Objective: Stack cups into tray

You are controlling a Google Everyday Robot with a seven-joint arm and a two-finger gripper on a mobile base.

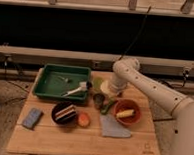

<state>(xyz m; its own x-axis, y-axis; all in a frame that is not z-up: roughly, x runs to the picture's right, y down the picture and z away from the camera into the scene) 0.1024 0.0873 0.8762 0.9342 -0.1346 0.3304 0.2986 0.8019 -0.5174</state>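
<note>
The dark-green tray (50, 86) sits at the back left of the wooden table, with a white brush (77, 89) lying in it. Just right of the tray are the cups: a pale green cup (96, 83) and a dark grey cup (98, 99) in front of it. My white arm reaches in from the right and bends down beside the cups. The gripper (111, 90) is above the table, mostly hidden by the wrist.
An orange bowl (126, 112) holding a yellow item stands at the right, with a green item (107, 107) beside it. A black bowl with cake (64, 112), a small orange object (82, 120), a grey cloth (112, 127) and a blue sponge (31, 117) lie along the front.
</note>
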